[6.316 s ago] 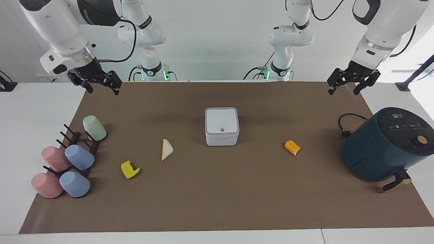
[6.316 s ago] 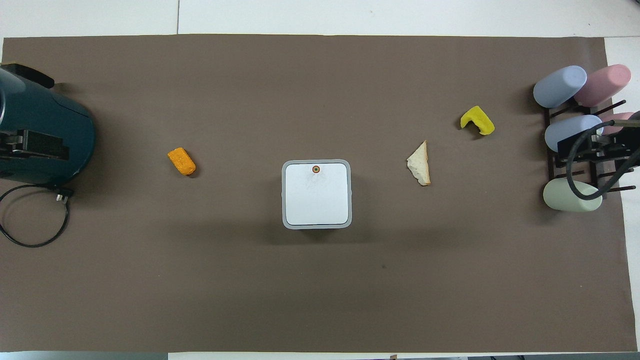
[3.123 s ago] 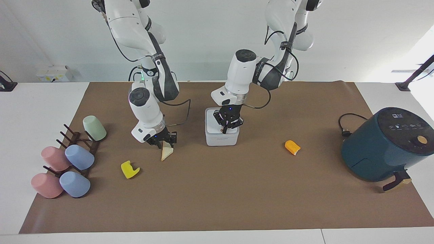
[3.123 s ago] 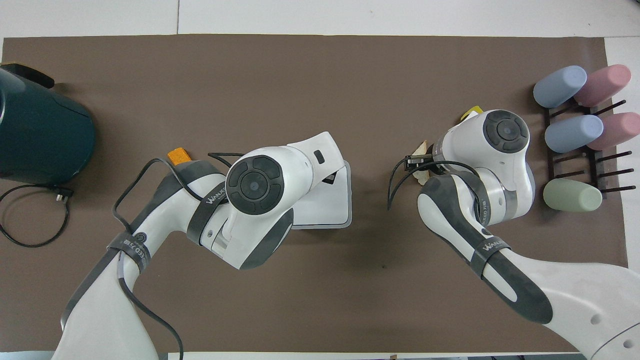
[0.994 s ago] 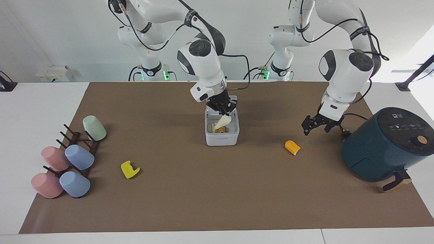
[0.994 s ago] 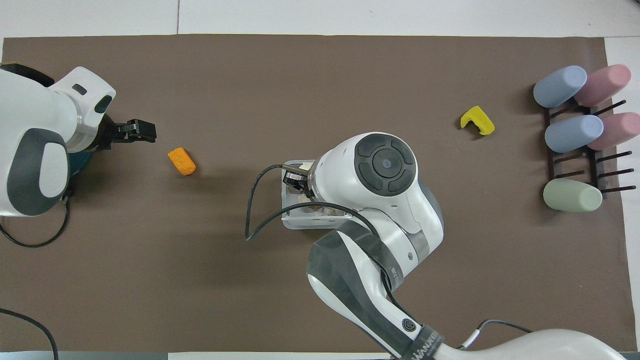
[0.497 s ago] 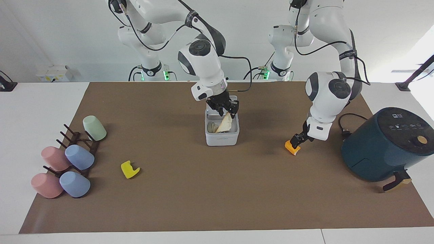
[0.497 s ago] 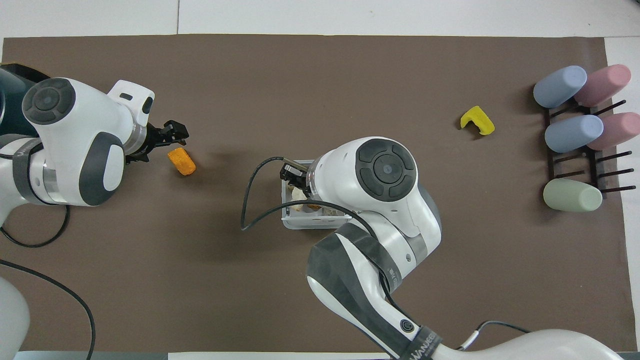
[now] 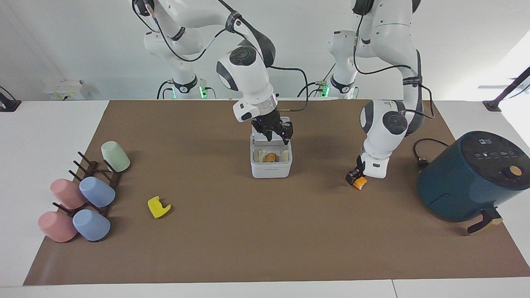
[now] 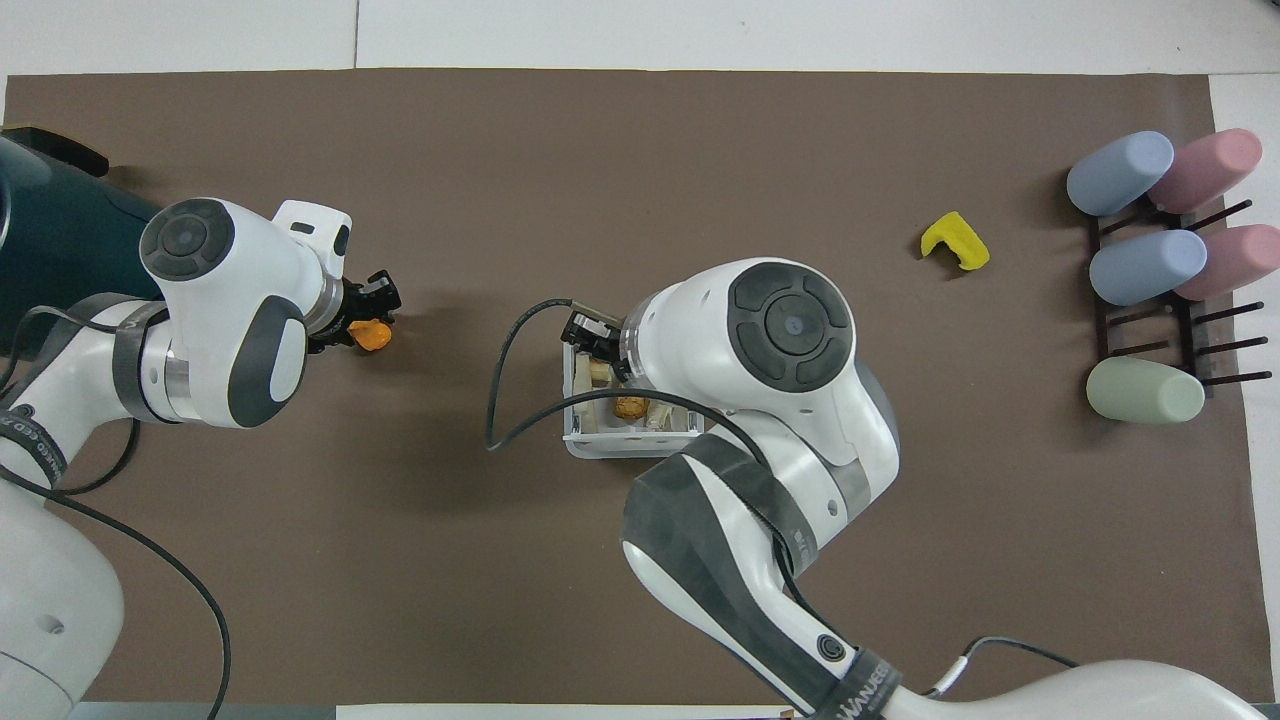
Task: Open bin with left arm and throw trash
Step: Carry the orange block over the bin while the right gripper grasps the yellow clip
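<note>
The bin [image 9: 271, 159] stands open with scraps inside, and the right gripper [image 9: 276, 135] hangs over it, released and empty. The left gripper [image 9: 355, 177] is down at the orange chunk [image 9: 360, 182] beside the bin; I cannot tell if it grips. The yellow chunk [image 9: 158, 207] lies untouched, well apart from the bin.

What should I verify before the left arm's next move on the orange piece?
1. Bin lid open: ok. The lid stands up and scraps lie inside.
2. Left hand at the orange chunk: ok. It is down at the chunk on the mat.
3. Grip on the orange chunk: cannot tell.
4. Space over the bin free for a drop: not ok. The right hand hangs over the opening.
5. Right hand empty: ok. It is open and holds nothing.
6. All trash binned: not ok. The yellow chunk lies on the mat toward the right arm's end.
</note>
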{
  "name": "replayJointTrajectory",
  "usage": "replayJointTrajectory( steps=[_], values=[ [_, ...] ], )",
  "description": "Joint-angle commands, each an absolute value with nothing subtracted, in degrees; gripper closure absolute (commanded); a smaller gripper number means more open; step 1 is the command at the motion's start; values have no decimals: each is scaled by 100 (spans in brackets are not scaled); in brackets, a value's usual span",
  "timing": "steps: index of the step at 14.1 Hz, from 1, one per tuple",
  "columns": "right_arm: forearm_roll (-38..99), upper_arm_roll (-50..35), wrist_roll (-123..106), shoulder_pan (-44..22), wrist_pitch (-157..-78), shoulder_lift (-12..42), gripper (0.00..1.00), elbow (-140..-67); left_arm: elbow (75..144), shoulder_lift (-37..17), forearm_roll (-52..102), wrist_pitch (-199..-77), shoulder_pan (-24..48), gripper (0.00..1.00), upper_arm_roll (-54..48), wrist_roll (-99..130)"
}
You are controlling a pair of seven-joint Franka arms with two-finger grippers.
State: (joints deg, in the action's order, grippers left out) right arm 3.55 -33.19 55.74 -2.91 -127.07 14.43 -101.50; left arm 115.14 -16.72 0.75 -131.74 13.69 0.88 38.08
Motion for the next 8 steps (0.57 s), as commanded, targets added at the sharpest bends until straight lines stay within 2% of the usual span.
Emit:
replayJointTrajectory(
  steps=[1,4,8],
  values=[
    [395,-2727,3726,-176,-12087,1380,25,-9801,11584,-1276,-26,-13018,1607,100,158,3946],
    [361,-1664,1011,-158,-12014,1354,25,-9808,11294,-810,-53,-12525,2151,100,149,3973],
    [211,-775,-1192,-97,-12409,1388,23,-10045,11128,-668,-53,-12472,3135,100,105,3981]
  ],
)
